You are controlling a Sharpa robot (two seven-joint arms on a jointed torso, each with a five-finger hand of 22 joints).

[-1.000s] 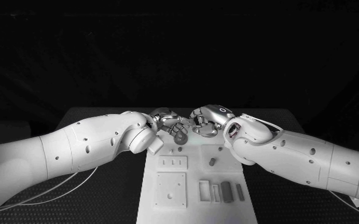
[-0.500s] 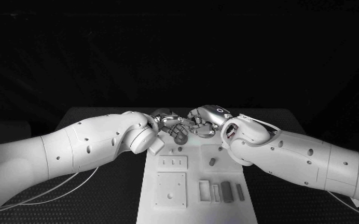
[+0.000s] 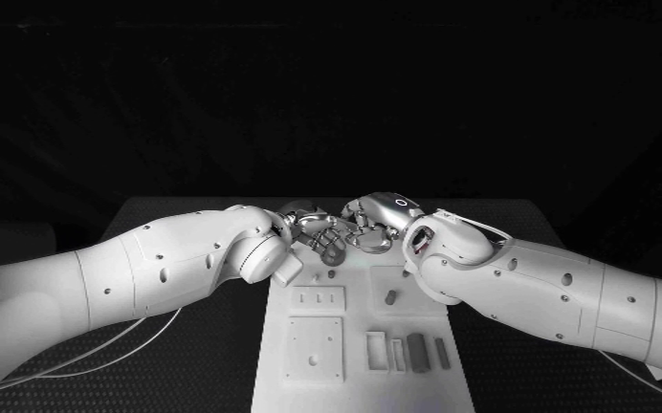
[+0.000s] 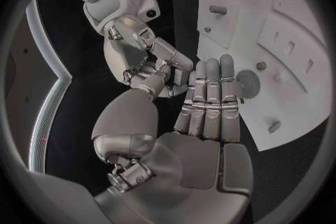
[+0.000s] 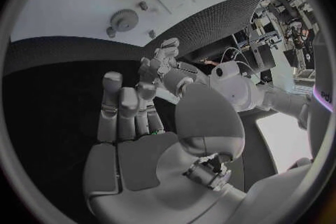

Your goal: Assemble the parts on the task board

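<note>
The left hand [image 3: 315,228] and the right hand [image 3: 375,224] hang close together above the far end of the task board [image 3: 362,380]. In the wrist views both hands have their fingers straight and side by side. A round gear [image 4: 246,83] lies flat on the board just past the left fingertips [image 4: 210,64]. It looks small, hard and light, so a pinch on its bumpy rim should work best. More small parts [image 3: 415,353] sit in slots at the near end. The board is smooth and white on the black counter [image 3: 180,380].
</note>
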